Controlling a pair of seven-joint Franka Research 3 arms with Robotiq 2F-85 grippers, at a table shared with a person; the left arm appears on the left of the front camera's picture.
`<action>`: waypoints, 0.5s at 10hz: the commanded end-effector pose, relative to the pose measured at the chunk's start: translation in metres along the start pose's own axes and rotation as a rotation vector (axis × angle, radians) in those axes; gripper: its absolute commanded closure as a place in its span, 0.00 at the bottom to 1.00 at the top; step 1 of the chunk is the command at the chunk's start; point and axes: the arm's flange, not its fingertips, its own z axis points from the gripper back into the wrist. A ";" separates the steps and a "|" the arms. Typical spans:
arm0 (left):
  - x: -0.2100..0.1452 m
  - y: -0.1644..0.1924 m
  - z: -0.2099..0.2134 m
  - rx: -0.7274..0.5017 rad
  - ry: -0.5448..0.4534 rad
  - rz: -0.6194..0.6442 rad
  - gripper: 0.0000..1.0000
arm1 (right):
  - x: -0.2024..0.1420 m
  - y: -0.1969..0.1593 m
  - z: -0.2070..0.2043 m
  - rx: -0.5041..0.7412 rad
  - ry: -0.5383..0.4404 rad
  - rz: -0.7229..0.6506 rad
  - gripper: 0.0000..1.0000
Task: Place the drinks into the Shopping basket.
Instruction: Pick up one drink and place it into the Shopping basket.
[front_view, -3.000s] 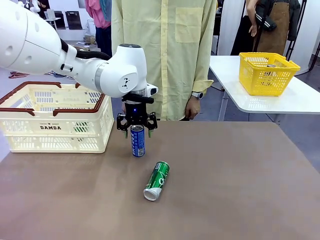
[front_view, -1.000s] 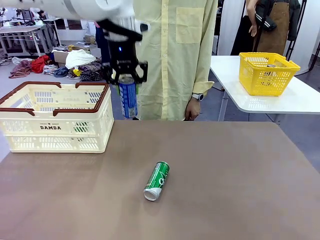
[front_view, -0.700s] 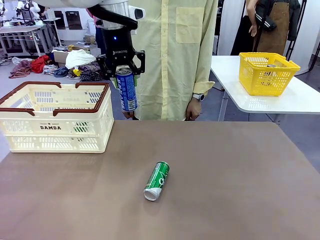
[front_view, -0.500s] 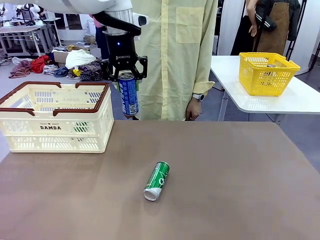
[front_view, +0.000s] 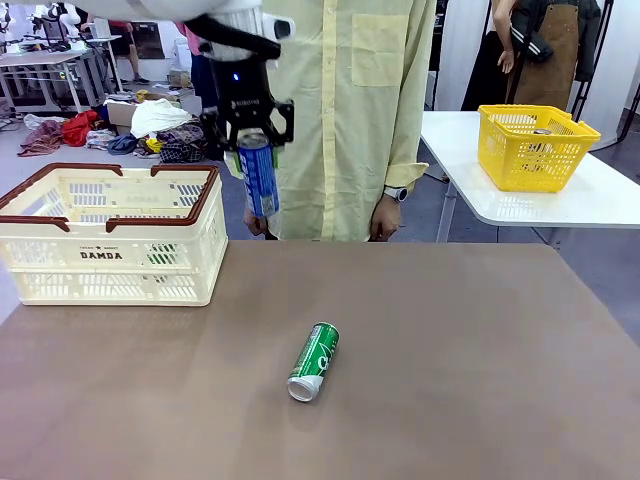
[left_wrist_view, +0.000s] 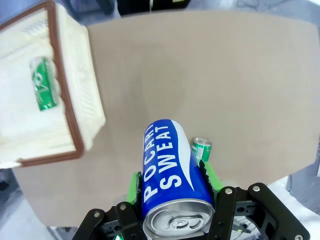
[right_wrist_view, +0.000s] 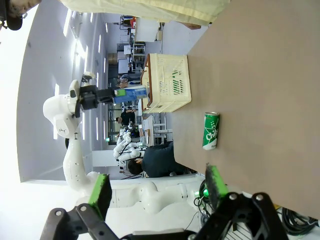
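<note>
**Front view.** The left gripper (front_view: 250, 138) hangs high over the table (front_view: 460, 340). Its jaws are closed on the top end of the blue can (front_view: 259, 182), which hangs below it at a slight tilt. The Shopping basket (front_view: 110, 258) stands on the table lower down, to the picture-left of the gripper. The green can (front_view: 314, 361) lies on its side on the table, well below the gripper and nearer the camera, its silver top facing forward. A person in a pale yellow shirt (front_view: 345, 110) stands just behind the gripper, at the table's far edge.

**Left wrist view.** The green pads (left_wrist_view: 209, 175) press both sides of the blue can (left_wrist_view: 170, 167), marked "POCARI SWEAT". Past the fingertips lies bare table. The green can (left_wrist_view: 202, 148) shows just beside the held can, far below it. The Shopping basket (left_wrist_view: 70, 117) sits off toward the upper left, not under the gripper, and a second green can (left_wrist_view: 42, 91) lies inside it.

**Right wrist view.** The right gripper (right_wrist_view: 158, 187) is spread wide with nothing between its fingers. Ahead of it the green can (right_wrist_view: 211, 131) lies on the table. Farther on stands the Shopping basket (right_wrist_view: 167, 87), with the blue can (right_wrist_view: 129, 93) held above and beside it.
</note>
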 end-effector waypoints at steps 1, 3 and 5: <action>0.033 0.046 0.046 -0.019 -0.036 -0.066 1.00 | 0.002 0.006 0.000 0.022 -0.010 -0.015 0.00; 0.061 0.114 0.094 -0.114 -0.066 -0.108 1.00 | 0.002 0.006 0.000 0.022 -0.010 -0.015 0.00; 0.075 0.194 0.111 -0.188 -0.083 -0.073 1.00 | 0.002 0.006 0.000 0.022 -0.010 -0.015 0.00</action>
